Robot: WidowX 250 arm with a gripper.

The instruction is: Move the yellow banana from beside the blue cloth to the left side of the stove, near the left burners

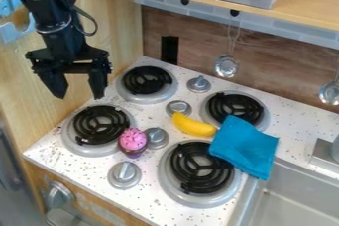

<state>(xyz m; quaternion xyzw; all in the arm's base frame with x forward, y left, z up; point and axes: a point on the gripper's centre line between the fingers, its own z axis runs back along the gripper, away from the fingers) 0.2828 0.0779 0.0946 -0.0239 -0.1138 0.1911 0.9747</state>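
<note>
The pink-topped cupcake sits between a black burner and a knob, near the banana. Your gripper hangs empty, fingers wide, seemingly pre-grasp; reaching the cupcake would call for aligning above it, then lowering.

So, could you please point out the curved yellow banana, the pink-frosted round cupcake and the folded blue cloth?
Curved yellow banana (193,125): camera view, middle of its body.
Pink-frosted round cupcake (133,139): camera view, on its frosting.
Folded blue cloth (244,145): camera view, its middle.
</note>
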